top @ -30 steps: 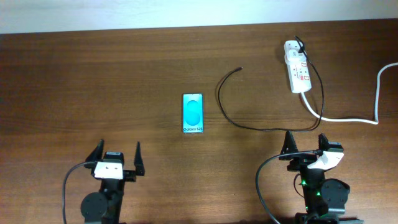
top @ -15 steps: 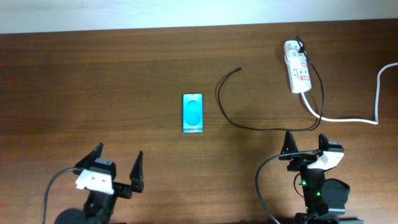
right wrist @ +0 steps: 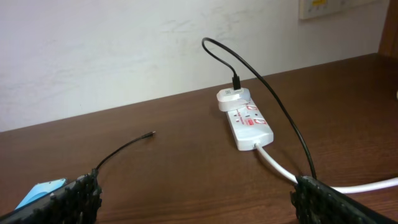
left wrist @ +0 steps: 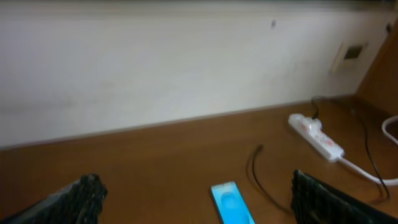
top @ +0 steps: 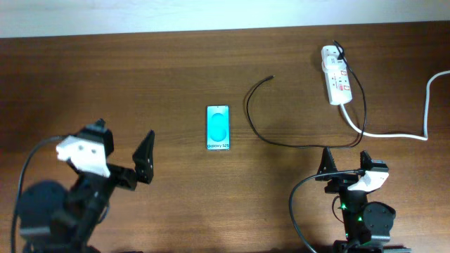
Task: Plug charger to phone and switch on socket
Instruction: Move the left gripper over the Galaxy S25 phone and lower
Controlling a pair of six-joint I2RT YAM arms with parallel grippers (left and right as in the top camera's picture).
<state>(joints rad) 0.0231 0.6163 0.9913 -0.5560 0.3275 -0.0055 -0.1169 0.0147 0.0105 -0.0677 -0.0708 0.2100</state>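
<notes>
The phone (top: pixel 219 127) lies flat mid-table, cyan screen up, also low in the left wrist view (left wrist: pixel 231 203). The charger (top: pixel 247 105) is a thin black cable looping from an adapter in the socket (top: pixel 335 76) to a free plug tip (top: pixel 272 77) right of the phone. The white socket strip sits at the back right (right wrist: pixel 249 124). My left gripper (top: pixel 125 129) is open and empty, left of the phone and apart from it. My right gripper (top: pixel 344 153) stands open and empty near the front edge, just short of the cable's lowest run.
A thick white cord (top: pixel 394 135) runs from the socket to the right table edge and loops back. A pale wall (left wrist: pixel 186 68) rises behind the table's far edge. Bare wooden table (top: pixel 105 77) surrounds the phone.
My left arm has lifted and swung left and forward, its gripper now tilted toward the phone. The right arm, phone, cable and socket have not moved.
</notes>
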